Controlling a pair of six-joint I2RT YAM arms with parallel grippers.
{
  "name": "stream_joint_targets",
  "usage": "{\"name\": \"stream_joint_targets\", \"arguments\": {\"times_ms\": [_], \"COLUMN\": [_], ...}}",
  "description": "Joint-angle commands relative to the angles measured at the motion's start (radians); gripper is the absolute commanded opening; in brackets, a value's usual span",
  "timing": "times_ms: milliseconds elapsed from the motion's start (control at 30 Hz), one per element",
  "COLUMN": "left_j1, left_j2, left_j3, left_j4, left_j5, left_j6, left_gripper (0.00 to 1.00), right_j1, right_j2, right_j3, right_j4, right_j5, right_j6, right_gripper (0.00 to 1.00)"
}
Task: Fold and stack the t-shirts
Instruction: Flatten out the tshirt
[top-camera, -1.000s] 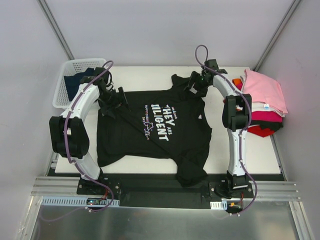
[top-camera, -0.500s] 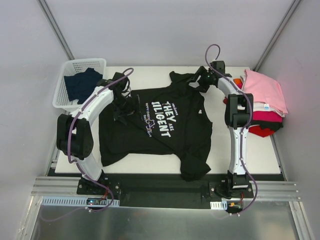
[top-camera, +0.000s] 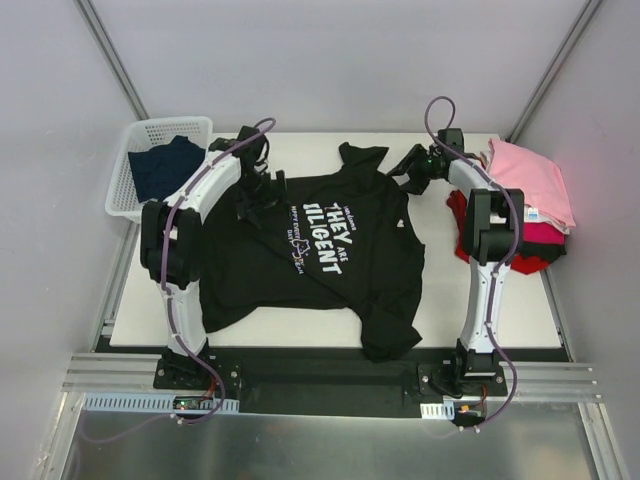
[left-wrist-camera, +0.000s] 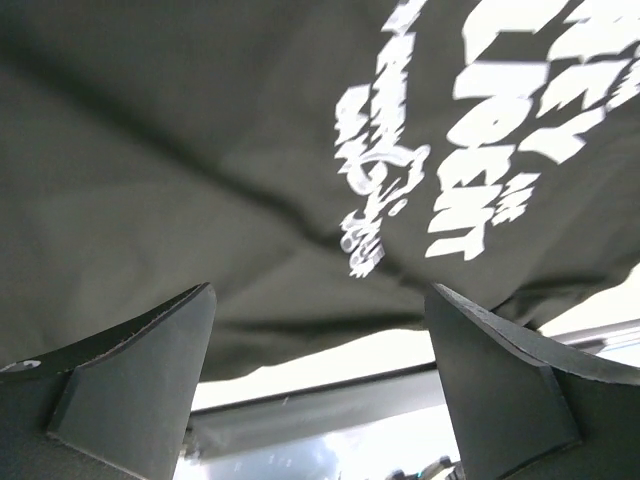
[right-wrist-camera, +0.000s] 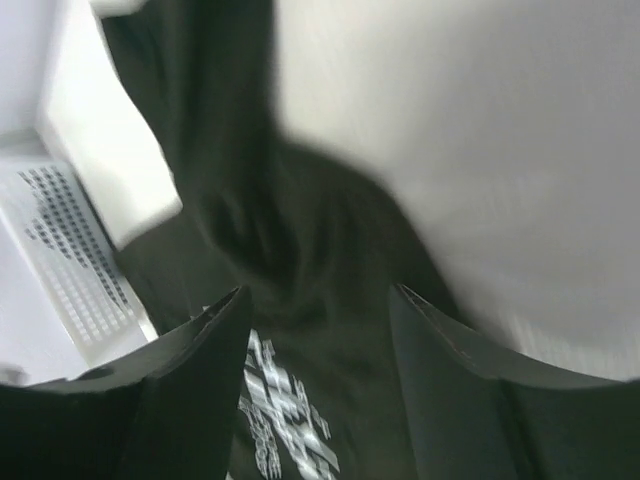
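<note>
A black t-shirt (top-camera: 330, 270) with white lettering lies spread, chest up and slightly askew, on the white table; its lower right corner hangs over the near edge. My left gripper (top-camera: 258, 195) hovers open over the shirt's front, beside the print. In the left wrist view the printed cloth (left-wrist-camera: 200, 150) fills most of the frame and nothing sits between the left gripper's (left-wrist-camera: 318, 300) jaws. My right gripper (top-camera: 412, 168) is open above the shirt's far right sleeve and collar. The right wrist view looks down on dark folds (right-wrist-camera: 320, 230) beyond the empty right gripper (right-wrist-camera: 320, 295).
A stack of folded t-shirts stands at the right edge, pink (top-camera: 530, 175) on top, then white, magenta (top-camera: 535, 236) and red (top-camera: 520, 262). A white mesh basket (top-camera: 122, 185) at the far left holds a dark navy t-shirt (top-camera: 165, 168). Grey walls close in on three sides.
My left gripper has moved right, from near the shirt's hem towards its print. The right gripper has drawn back to the right, its jaws a little narrower. The shirt's far edge has shifted.
</note>
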Motion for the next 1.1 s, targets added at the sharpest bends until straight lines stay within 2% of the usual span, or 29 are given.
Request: {"name": "stream_joint_targets", "arguments": {"times_ms": [0,100,200,333,433,533,667,800,900,1067], "left_j1": [0.002,0.002,0.002,0.002,-0.002,-0.001,-0.002,-0.001,-0.001,-0.004], "left_j2": [0.044,0.000,-0.059,-0.105,-0.123,-0.180,-0.303,-0.384,-0.445,-0.603], "left_j3": [0.155,0.071,-0.024,-0.082,-0.134,-0.208,-0.317,-0.357,-0.398,-0.588], "left_j4": [-0.022,-0.023,-0.023,-0.023,-0.020,-0.002,0.015,0.017,0.017,0.070], "left_j5": [0.071,0.094,0.048,0.013,0.030,0.048,0.005,0.000,0.032,0.100], "left_j6": [-0.019,-0.021,-0.010,-0.039,-0.068,-0.084,-0.120,-0.169,-0.223,-0.327], "left_gripper": [0.87,0.87,0.88,0.88,0.88,0.88,0.89,0.90,0.90,0.92], "right_j1": [0.027,0.051,0.097,0.224,0.287,0.330,0.364,0.372,0.377,0.395], "right_j2": [-0.278,-0.450,-0.567,-0.728,-0.796,-0.871,-0.963,-1.058,-1.144,-1.296], "right_j3": [-0.072,-0.205,-0.354,-0.468,-0.538,-0.627,-0.733,-0.799,-0.879,-1.041], "right_j4": [-0.294,-0.465,-0.623,-0.845,-0.904,-0.911,-0.911,-0.927,-0.910,-0.862], "right_j5": [0.006,0.061,0.147,0.302,0.380,0.407,0.404,0.405,0.381,0.385], "right_j6": [-0.154,-0.240,-0.300,-0.314,-0.277,-0.249,-0.252,-0.281,-0.277,-0.216], "right_gripper": [0.59,0.64,0.62,0.57,0.61,0.62,0.65,0.65,0.66,0.63]}}
